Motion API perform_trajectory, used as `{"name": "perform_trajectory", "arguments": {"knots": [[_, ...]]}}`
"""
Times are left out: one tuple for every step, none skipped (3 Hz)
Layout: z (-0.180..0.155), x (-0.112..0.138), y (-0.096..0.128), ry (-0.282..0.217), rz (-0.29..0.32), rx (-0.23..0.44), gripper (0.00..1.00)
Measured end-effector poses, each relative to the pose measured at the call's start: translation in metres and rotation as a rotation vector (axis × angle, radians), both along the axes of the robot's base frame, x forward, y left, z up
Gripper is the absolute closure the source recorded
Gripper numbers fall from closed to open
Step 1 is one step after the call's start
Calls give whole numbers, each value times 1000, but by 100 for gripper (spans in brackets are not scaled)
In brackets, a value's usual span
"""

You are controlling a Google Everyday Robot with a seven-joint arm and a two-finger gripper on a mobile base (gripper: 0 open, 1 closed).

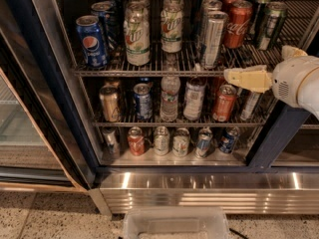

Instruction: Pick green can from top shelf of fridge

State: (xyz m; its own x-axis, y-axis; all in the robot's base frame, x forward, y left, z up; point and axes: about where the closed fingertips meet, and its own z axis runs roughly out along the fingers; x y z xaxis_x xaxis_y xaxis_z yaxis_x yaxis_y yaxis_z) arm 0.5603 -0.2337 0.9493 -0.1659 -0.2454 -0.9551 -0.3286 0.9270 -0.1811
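The green can (271, 26) stands at the right end of the top shelf (149, 71) of the fridge (271, 138), to the right of the red Coca-Cola can (238, 24). A second dark can stands behind it. My gripper (255, 62) comes in from the right edge, in front of the shelf's front bar and just below and right of the green can. Its pale fingers (247, 78) are spread apart and hold nothing. The lower finger points left, under the Coca-Cola can.
The top shelf also holds a tall silver can (213, 39), two 7UP cans (137, 34) and a Pepsi can (92, 41). Two lower racks carry more drinks. The open glass door (20, 128) stands at left. A white bin (172, 225) sits below the steel base (199, 193).
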Motion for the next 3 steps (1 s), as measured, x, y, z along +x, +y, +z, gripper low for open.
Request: {"name": "perform_trajectory", "arguments": {"knots": [[1,0,0,-1,0,0,34],[1,0,1,-1,0,0,57],[1,0,1,-2,0,0,68]]}}
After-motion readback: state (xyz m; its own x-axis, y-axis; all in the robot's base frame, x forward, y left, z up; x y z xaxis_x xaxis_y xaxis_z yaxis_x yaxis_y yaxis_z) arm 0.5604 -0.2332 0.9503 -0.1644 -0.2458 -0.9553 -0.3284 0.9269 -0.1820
